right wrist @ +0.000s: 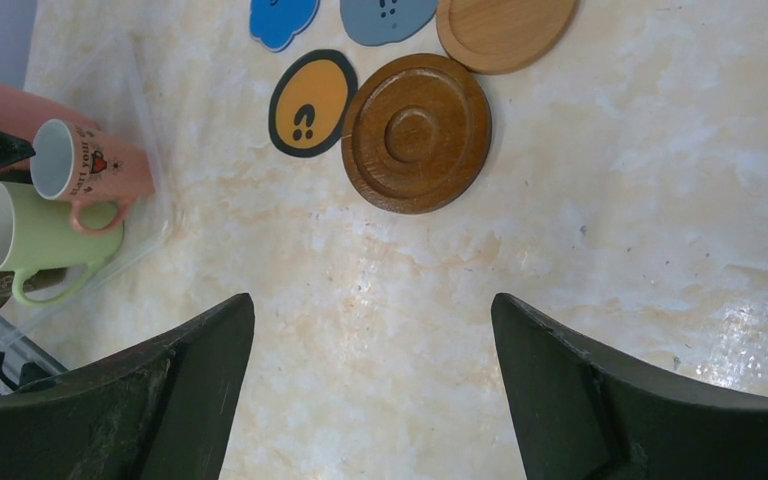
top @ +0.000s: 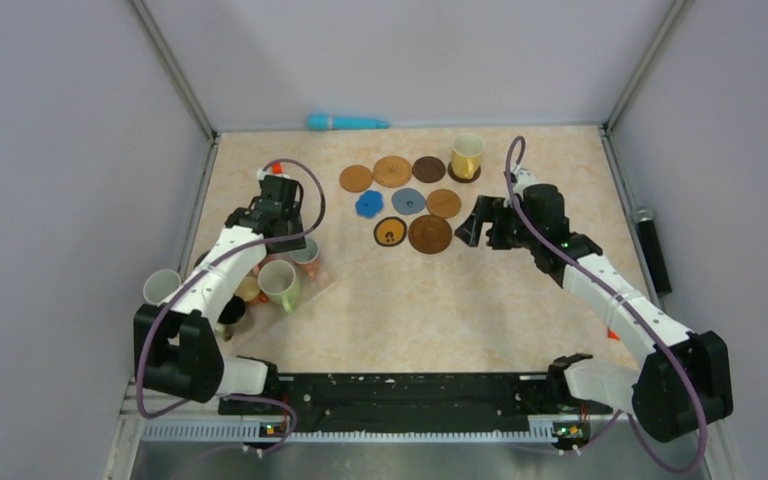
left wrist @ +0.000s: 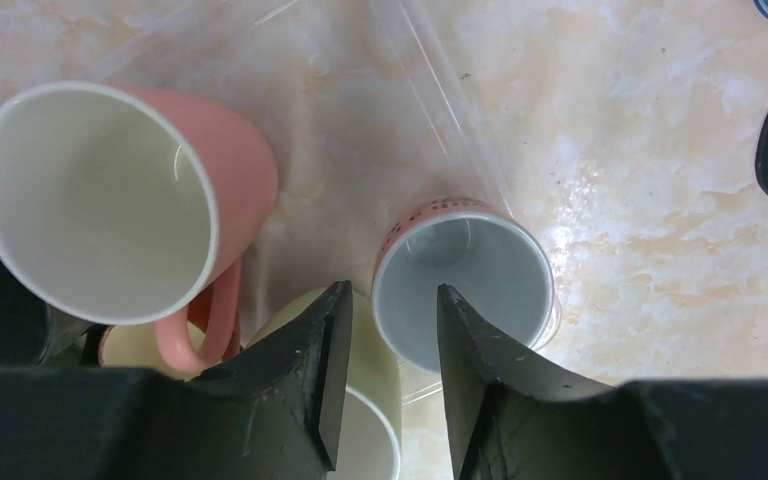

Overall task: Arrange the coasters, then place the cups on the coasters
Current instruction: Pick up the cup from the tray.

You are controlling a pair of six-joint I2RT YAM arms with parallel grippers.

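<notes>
**Top view.** Reference item: large dark wooden coaster (top: 430,234).
- My right pincer (top: 470,228) hangs just right of it, not touching.
- The black-rimmed orange coaster (top: 390,232) sits against its left edge, and the other coasters (top: 407,201) cluster just beyond it.
- The yellow cup (top: 467,155) stands on a dark disc, beyond it and slightly right.
- My left pincer (top: 298,240) is well to its left, down among the grouped cups.

**Left wrist view.**
- My left pincer is partly parted and clamps nothing. One finger is outside the small patterned cup (left wrist: 480,300) and one is over its mouth (the cup's wall is between them).
- This cup is the one in the group nearest the reference coaster. The pink mug (left wrist: 240,170) and pale green mug (left wrist: 375,400) are farther from it.

**Right wrist view.**
- My right pincer (right wrist: 372,300) is spread wide and empty, above bare table (right wrist: 610,250) on the near side of the reference coaster.
</notes>
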